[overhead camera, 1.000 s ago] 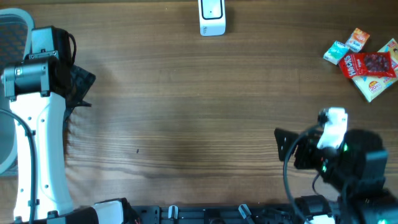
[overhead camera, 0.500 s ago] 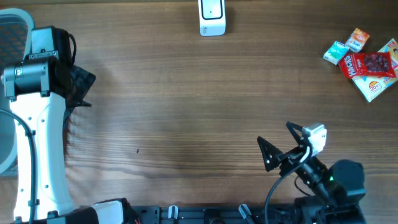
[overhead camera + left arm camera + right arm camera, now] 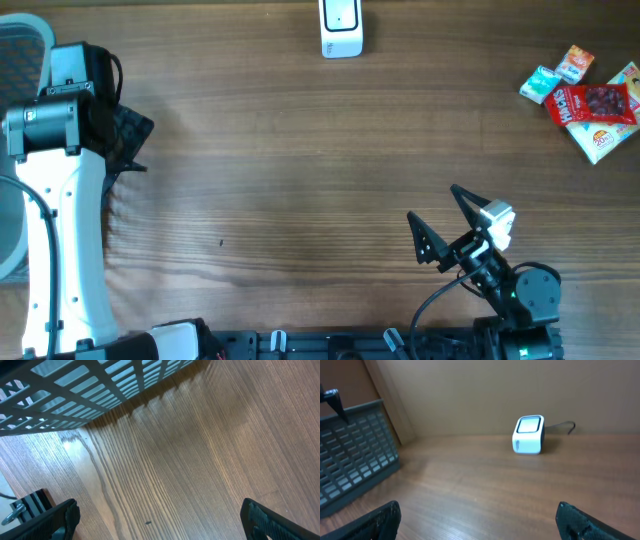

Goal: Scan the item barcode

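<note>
The items lie in a small pile at the back right: a red packet [image 3: 598, 103], a teal packet [image 3: 541, 84], an orange packet [image 3: 575, 62] and a yellow-white one [image 3: 603, 140]. No barcode can be made out on them. The white scanner [image 3: 341, 28] [image 3: 528, 435] stands at the middle of the back edge. My right gripper [image 3: 433, 204] [image 3: 480, 522] is open and holds nothing, near the front edge, far from the pile and facing the scanner. At the far left, next to the basket, my left gripper [image 3: 130, 138] [image 3: 160, 522] is open over bare wood.
A grey slatted basket [image 3: 18, 60] [image 3: 75, 385] [image 3: 350, 457] stands at the table's left edge beside the left arm. The scanner's cable [image 3: 565, 425] runs off behind it. A tiny dark speck [image 3: 148, 522] lies on the wood under the left gripper.
The right arm has come down a little, and its gripper has shifted left and turned to face the back. The left arm and the items have not moved.
</note>
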